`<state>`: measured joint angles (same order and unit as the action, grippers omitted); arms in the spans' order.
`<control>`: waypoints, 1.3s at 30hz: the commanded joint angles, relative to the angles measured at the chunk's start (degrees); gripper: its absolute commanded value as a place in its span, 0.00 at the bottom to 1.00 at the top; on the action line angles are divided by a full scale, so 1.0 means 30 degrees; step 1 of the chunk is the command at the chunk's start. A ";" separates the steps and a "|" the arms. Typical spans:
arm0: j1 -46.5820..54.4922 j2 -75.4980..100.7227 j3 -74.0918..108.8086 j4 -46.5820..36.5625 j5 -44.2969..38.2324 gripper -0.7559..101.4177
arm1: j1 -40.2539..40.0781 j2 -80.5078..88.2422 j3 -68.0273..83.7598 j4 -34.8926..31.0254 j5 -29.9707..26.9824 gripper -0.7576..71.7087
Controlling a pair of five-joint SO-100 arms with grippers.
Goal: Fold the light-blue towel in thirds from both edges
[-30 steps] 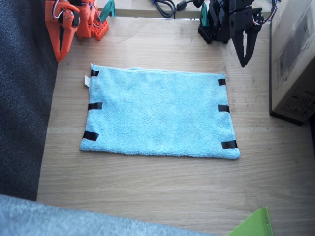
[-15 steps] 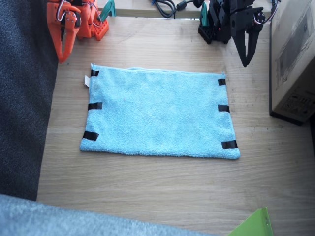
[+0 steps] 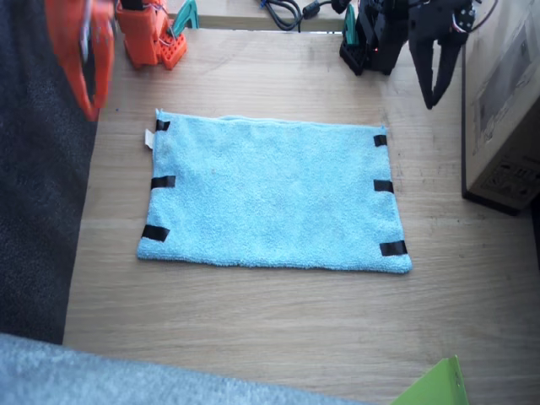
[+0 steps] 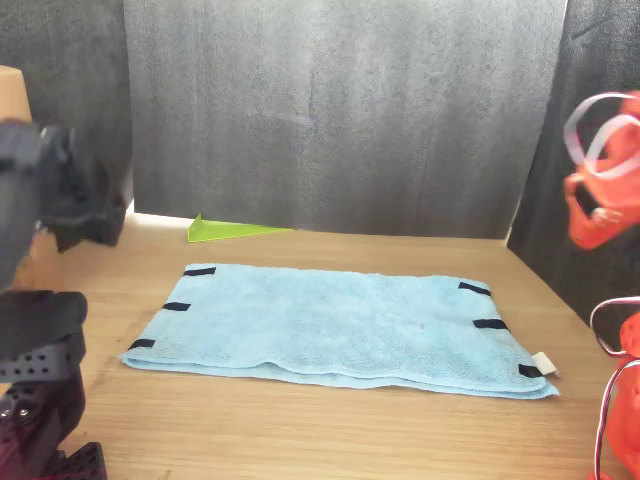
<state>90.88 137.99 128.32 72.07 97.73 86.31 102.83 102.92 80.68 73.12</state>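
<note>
At ten o'clock on the bench (image 3: 253,321), the orange right arm's end effector (image 3: 84,72) hung in the air just off the towel's corner, blurred, so how far its jaws stood apart could not be told; it held nothing that could be seen. The light-blue towel (image 3: 274,194) lay flat and fully spread at the middle of the bench, unfolded, its white tag (image 3: 148,139) poking out at the ten o'clock corner. Three black tape strips (image 3: 163,181) marked the short side at nine o'clock, and three more (image 3: 384,186) marked the one at three o'clock. At one o'clock, the black left arm's end effector (image 3: 439,80) hovered above the bare wood beyond the towel's far corner, its jaws pointing down and close to shut, empty. A cardboard box (image 3: 506,101) stood just beside that arm at two to three o'clock.

The step in hand appeared to be the approach to a short side, with no fold yet begun. To do it well, each end effector would likely need to open wide, come down on a tape strip and pinch only the top layer at the hem. Lifting low and carrying the edge a third of the way across should keep the terry from bunching. The left arm would need to mind the box.
</note>
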 commanded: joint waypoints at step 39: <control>-0.1113 -0.7500 -0.1230 -0.0879 0.0088 0.23 | 0.3545 -0.7002 -0.0293 -0.1436 0.0645 0.32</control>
<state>86.40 113.03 124.19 68.91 97.21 97.12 81.30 101.95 76.11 75.41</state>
